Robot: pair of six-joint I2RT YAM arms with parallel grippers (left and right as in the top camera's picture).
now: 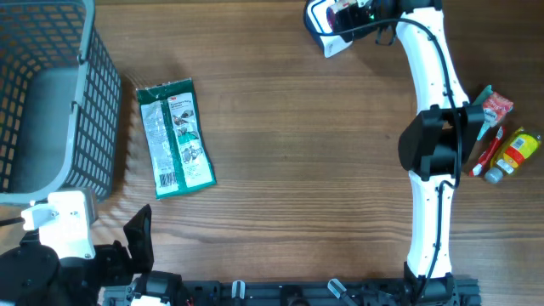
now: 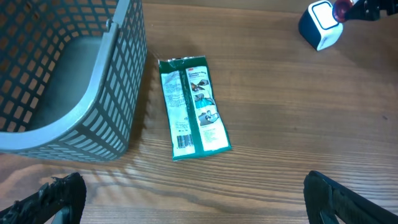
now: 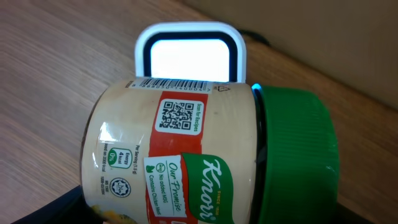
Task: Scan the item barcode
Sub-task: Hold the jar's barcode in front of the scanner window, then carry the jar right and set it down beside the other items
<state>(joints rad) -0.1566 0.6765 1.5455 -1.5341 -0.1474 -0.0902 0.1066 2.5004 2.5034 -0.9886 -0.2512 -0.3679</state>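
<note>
At upper right overhead, a jar [image 3: 186, 155] is gripped by the right gripper [image 1: 355, 12], just before the scanner [image 3: 189, 56]; the left gripper [image 2: 193, 199], lower left, is spread wide and empty.

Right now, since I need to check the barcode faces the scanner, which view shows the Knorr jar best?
Right wrist: the jar fills the frame, its barcode just below the scanner window. Overhead mostly hides it behind the arm; left wrist shows only a distant reddish speck.

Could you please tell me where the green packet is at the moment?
The green packet lies flat on the left side in the overhead view, just right of the grey basket.
</note>
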